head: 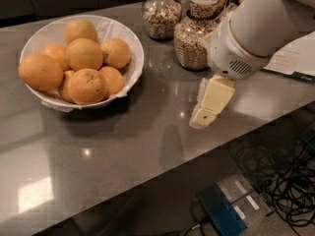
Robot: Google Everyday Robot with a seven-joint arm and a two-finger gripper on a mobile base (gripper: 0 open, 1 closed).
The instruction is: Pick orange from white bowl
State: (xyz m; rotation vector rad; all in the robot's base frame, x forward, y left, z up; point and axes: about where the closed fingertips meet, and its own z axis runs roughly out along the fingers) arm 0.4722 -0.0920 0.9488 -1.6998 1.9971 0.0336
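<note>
The wide white bowl (132, 68) with white paper lining stands at the left of the grey counter. It holds several oranges (87, 86) piled together. My gripper (203, 116) hangs from the white arm at the right, above the counter's middle. It is to the right of the bowl and well apart from it, with its cream fingers pointing down and left. It holds nothing that I can see.
Three glass jars of grains and nuts (194, 41) stand at the back behind my arm. A paper sheet (295, 58) lies at the right of the counter. Below the counter's front edge (147, 178) are cables (290, 181) and a blue box (222, 214) on the floor.
</note>
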